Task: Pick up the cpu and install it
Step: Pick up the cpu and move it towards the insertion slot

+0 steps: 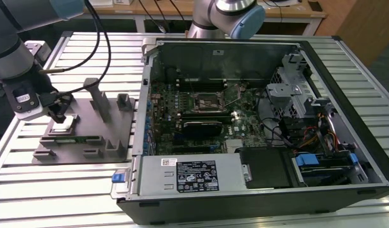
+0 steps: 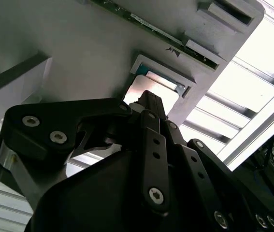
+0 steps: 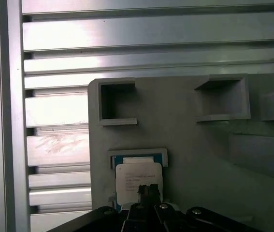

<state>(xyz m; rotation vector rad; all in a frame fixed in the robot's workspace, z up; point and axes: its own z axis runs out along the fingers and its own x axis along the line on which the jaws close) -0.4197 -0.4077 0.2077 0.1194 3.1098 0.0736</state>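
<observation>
Claw fingertips (image 3: 149, 189) sit drawn in narrow, pressed almost together, and I see nothing gripped between them. They hang right over the cpu (image 3: 137, 174), at the edge of its pale silver lid; whether they touch it I cannot tell. The cpu lies flat in its shallow square pocket on the grey fixture block (image 3: 190, 159), with a thin blue rim showing around the lid.

From the exterior view, my gripper (image 1: 57, 115) is low over the cpu (image 1: 65, 122) at that view's left, on the grey fixture block (image 1: 86, 142), which rests on the slatted aluminium table (image 1: 55, 190). A narrow green circuit strip (image 1: 77, 139) lies in the block just beside the cpu. Well apart, toward that view's right, the open computer case (image 1: 308, 47) lies on its side with the motherboard socket (image 1: 210, 101) exposed.
</observation>
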